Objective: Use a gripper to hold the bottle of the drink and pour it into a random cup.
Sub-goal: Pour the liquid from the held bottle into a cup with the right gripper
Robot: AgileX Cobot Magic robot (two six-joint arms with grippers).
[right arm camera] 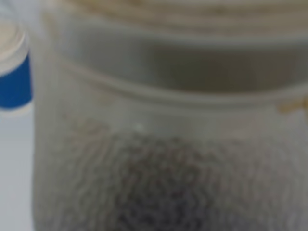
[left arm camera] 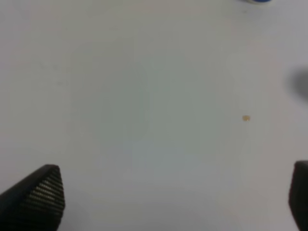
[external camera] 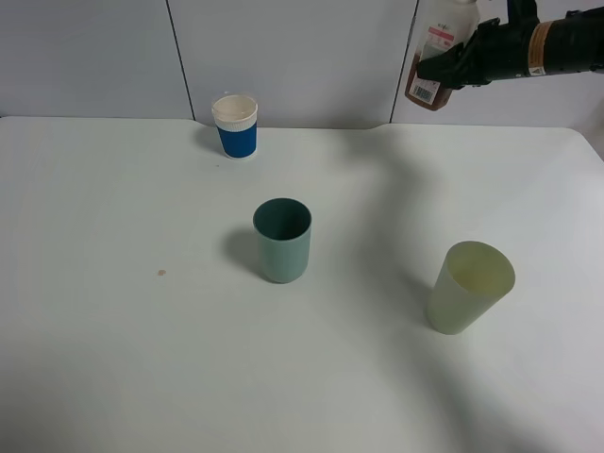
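Table (external camera: 113, 359): smooth, matt white. Teal cup (external camera: 282, 247): matt plastic. Yellow-green cup (external camera: 469, 288): translucent plastic (slight sheen). Far cup (external camera: 236, 125): paper, blue sleeve. Bottle (external camera: 436, 36): clear pebbled plastic, printed label.

**Right gripper** (external camera: 460, 59): black, orange-ringed, fingers closed around the bottle of the drink (external camera: 430, 83), which is held high. 
**Bottle:** clear plastic with a white-and-pink label and brown drink in its lower part. It is slightly tilted, and its top is cut off by the frame edge. In the wrist view its blurred wall (right arm camera: 168, 144) lies right against the gripper. 
**Cup** (external camera: 282, 242): teal-green tumbler with a darker inside, upright, well below the gripper and left of it.
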